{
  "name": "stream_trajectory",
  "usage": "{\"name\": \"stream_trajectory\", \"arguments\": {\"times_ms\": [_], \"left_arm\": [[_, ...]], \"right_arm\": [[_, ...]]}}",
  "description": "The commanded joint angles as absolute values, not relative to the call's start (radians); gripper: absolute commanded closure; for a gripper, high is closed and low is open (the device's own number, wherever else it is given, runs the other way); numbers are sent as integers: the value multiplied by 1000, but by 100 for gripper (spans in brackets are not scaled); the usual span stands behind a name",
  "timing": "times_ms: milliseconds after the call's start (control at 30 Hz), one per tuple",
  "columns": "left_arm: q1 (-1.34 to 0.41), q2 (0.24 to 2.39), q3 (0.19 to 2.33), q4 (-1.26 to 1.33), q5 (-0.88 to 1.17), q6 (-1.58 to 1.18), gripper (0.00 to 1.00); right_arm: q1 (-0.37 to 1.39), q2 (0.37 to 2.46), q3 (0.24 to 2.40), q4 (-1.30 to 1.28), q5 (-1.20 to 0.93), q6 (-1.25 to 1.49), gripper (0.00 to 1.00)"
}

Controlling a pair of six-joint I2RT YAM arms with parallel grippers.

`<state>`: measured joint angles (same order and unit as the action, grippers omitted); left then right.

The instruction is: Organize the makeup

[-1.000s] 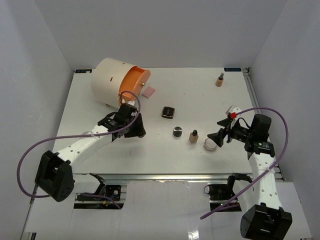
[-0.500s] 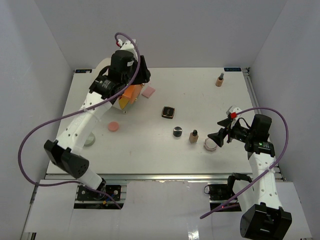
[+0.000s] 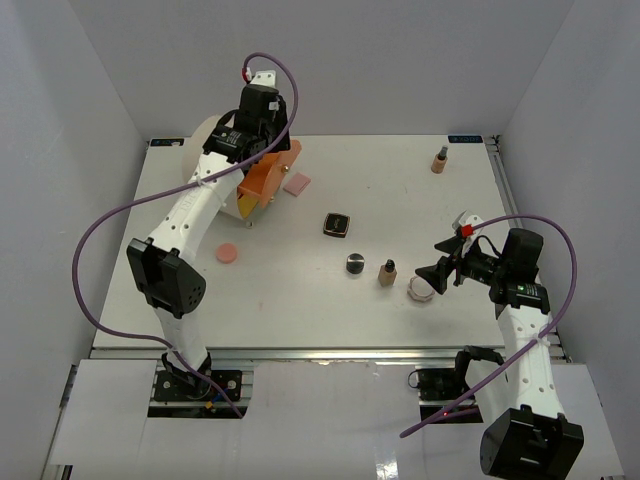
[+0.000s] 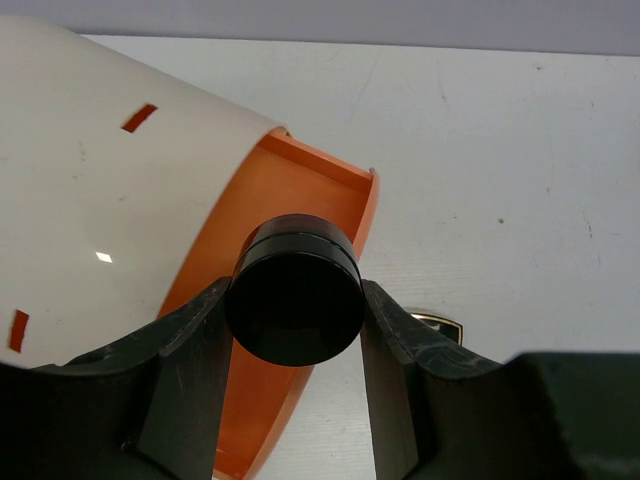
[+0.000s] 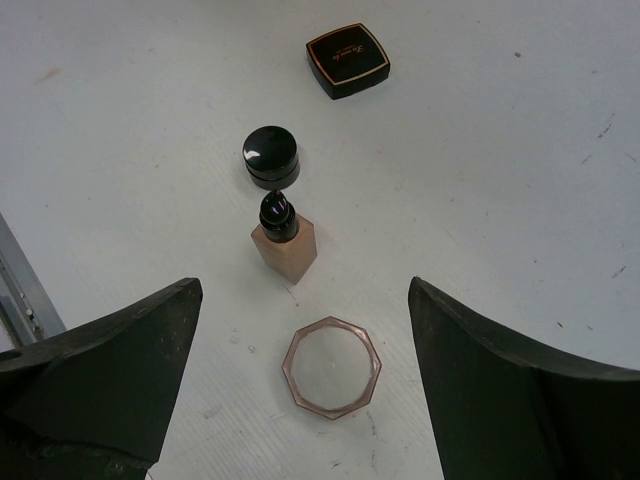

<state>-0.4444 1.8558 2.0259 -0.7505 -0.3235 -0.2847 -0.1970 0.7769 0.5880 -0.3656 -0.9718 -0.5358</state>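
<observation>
My left gripper (image 3: 262,150) (image 4: 295,310) is shut on a black round jar (image 4: 295,300), held above the open orange drawer (image 4: 310,185) (image 3: 266,182) of the cream cylinder (image 4: 100,200). My right gripper (image 3: 432,272) (image 5: 303,305) hangs open over a clear octagonal jar (image 5: 332,378) (image 3: 421,289), touching nothing. Beyond that jar stand a tan bottle (image 5: 284,240) (image 3: 387,272), a second black jar (image 5: 270,156) (image 3: 356,263) and a black-gold compact (image 5: 347,60) (image 3: 337,224). Another tan bottle (image 3: 439,160) stands at the far right. A square pink pad (image 3: 296,184) lies by the drawer and a round one (image 3: 228,253) at mid-left.
The cream cylinder (image 3: 205,135) lies at the table's far left corner, largely behind my left arm. A metal rail (image 5: 25,285) runs along the table's near edge. White walls close in the table (image 3: 330,310) on three sides.
My left arm has swung from low over the mid-left table up to the cylinder's drawer, carrying the black jar. The round pink pad is now uncovered. The right arm has not moved.
</observation>
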Motion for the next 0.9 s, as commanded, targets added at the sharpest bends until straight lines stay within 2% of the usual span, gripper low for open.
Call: {"name": "stream_trajectory", "arguments": {"times_ms": [0, 267, 400, 500, 633, 733, 867], "left_arm": [[-431, 1830, 2067, -735, -363, -258, 100], [-425, 1829, 2016, -735, -366, -252, 86], [-425, 1829, 2016, -735, -370, -252, 71], [-423, 1827, 2011, -738, -373, -253, 52], [-423, 1822, 2007, -741, -370, -256, 34], [-423, 1815, 2001, -741, -367, -259, 27], [-423, 1807, 1990, -741, -367, -264, 25]], "right_arm": [[-201, 776, 592, -360, -992, -548, 10], [-202, 778, 594, -360, -989, -548, 10], [-202, 779, 594, -361, -989, -548, 10], [-201, 778, 594, -360, -989, -548, 10], [-201, 778, 594, -361, -995, -549, 10], [-202, 776, 595, -363, -1000, -550, 10], [-202, 775, 595, -368, -1010, -555, 10]]}}
